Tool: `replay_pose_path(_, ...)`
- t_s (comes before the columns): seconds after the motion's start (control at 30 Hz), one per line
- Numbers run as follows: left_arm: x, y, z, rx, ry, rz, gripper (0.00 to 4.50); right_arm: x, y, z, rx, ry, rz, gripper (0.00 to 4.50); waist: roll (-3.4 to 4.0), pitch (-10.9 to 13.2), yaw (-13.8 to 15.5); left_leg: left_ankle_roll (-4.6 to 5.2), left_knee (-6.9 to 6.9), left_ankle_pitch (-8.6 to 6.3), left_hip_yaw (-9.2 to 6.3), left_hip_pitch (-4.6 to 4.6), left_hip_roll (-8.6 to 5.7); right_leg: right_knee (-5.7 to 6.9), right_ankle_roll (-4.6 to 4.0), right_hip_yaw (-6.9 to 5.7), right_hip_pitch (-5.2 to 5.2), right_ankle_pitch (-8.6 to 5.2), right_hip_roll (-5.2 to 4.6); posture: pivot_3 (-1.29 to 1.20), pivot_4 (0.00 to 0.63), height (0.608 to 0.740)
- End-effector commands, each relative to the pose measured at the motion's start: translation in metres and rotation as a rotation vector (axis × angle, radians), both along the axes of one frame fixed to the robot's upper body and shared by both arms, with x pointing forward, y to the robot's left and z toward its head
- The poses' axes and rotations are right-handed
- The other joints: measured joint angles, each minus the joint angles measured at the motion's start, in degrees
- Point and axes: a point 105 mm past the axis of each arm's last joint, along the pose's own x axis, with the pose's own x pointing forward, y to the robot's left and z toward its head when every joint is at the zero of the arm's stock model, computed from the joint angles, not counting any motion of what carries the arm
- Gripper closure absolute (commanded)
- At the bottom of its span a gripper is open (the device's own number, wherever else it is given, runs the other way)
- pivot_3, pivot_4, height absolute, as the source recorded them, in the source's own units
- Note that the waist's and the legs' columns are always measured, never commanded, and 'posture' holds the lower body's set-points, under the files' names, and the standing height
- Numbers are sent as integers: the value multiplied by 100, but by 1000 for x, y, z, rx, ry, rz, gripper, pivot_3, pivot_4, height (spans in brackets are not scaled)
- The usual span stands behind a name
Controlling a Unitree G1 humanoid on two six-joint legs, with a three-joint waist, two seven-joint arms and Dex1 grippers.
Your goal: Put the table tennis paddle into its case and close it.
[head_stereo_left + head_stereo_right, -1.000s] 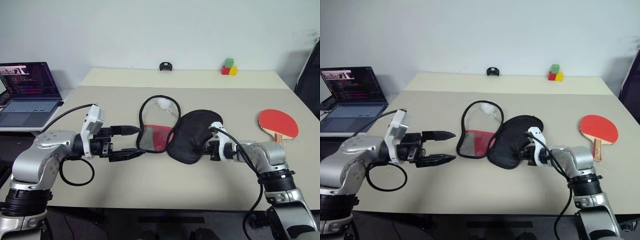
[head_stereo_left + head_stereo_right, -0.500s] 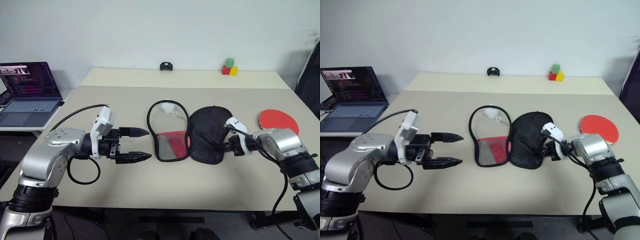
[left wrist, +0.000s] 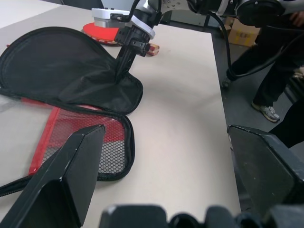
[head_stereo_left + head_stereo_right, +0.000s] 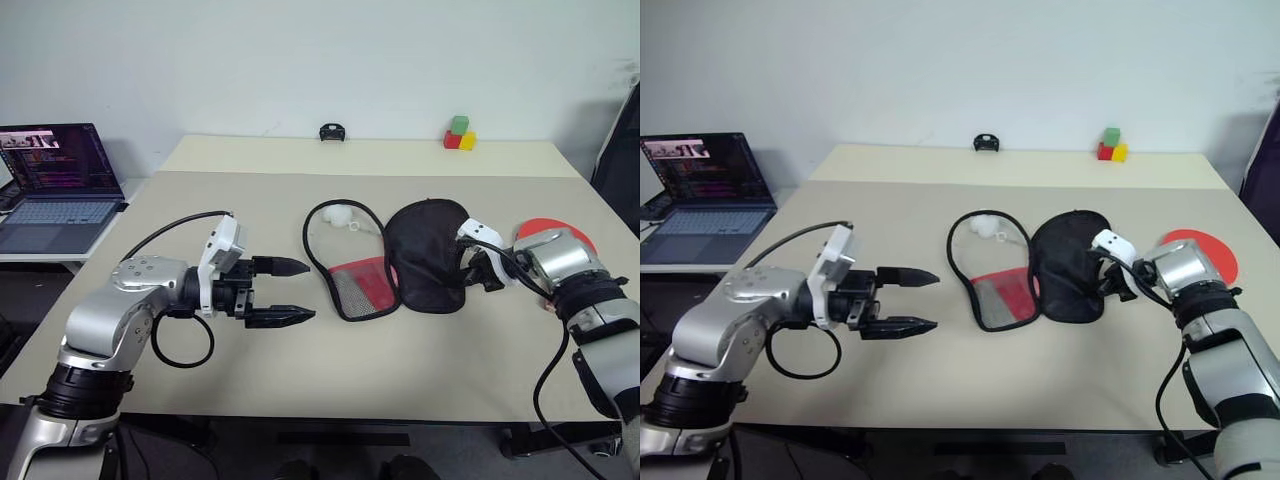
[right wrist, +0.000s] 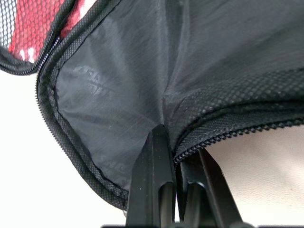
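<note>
Meanwhile, step in hand: the case [image 4: 400,258] lies unzipped and spread flat on the table [image 4: 300,370], and the right gripper [image 3: 122,71] drags it by a pinched fold of the black half toward the paddle [image 4: 1213,250].
Right jaws: clamped together on the case's fabric beside the zip edge, as the right wrist view shows close up.
Left jaws: the left gripper [image 4: 290,291] hangs just above the table with its fingers wide apart and nothing between them, pointing at the mesh half from near by.
Paddle: not yet in the case; it lies red face up near the table's right edge, behind the right forearm, and mostly hidden by it.
Ball: a small white ball [image 4: 338,214] sits inside the rim of the mesh half.
Next move: probably to let go of the fabric, pick up the paddle and lay it on one half of the case, the left gripper steadying the case; folding and zipping come after that.
Since a second ago: the case has slid to the right across the table, toward the paddle, and the right arm with it; the left gripper has come away from the mesh rim.
</note>
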Motion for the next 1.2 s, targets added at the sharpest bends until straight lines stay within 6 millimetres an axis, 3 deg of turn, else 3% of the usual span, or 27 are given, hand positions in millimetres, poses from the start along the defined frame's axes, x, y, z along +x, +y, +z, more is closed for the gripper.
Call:
replay_pose_path(0.03, -2, -5, 9, 1, -53, -21, 0, 6, -2, 11, -19, -38, 5, 4464, 0, 0, -1, -1, 0, 0, 0, 0, 0, 0, 0, 0, 0, 0, 0, 0, 150, 740)
replay_pose_path(0.27, -1, -8, 10, -4, -52, -24, 0, 16, -9, 14, -43, -82, -55, 4464, 0, 0, -1, -4, 0, 2, 0, 0, -1, 1, 0, 0, 0, 0, 0, 0, 150, 740)
replay_pose_path(0.3, -1, -8, 10, -3, -52, -25, 0, 17, -11, 14, -47, -91, -66, 4283, 0, 0, -1, -4, 0, 3, 0, 0, -1, 1, 0, 1, 0, 0, -1, 0, 150, 740)
replay_pose_path(0.37, -1, -9, 10, -3, -51, -28, 0, 20, -15, 15, -56, -108, -89, 3807, 1, 0, -2, -5, 0, 3, 0, 0, -1, 2, 0, 2, 0, 0, -1, 0, 150, 740)
replay_pose_path(0.63, 0, -12, 11, -5, -53, -38, 0, 23, -24, 17, -54, -134, -145, 1047, 1, 0, -3, -6, 1, 3, 1, 1, -1, 2, 0, 3, 0, 0, -1, 0, 150, 740)
replay_pose_path(1.2, 7, -19, 14, -27, -67, -61, 0, 26, -51, 20, -116, -228, -211, 1047, 2, 1, -4, -6, 1, 4, 3, 1, -1, 3, 0, 2, 0, 0, 0, 0, 150, 740)
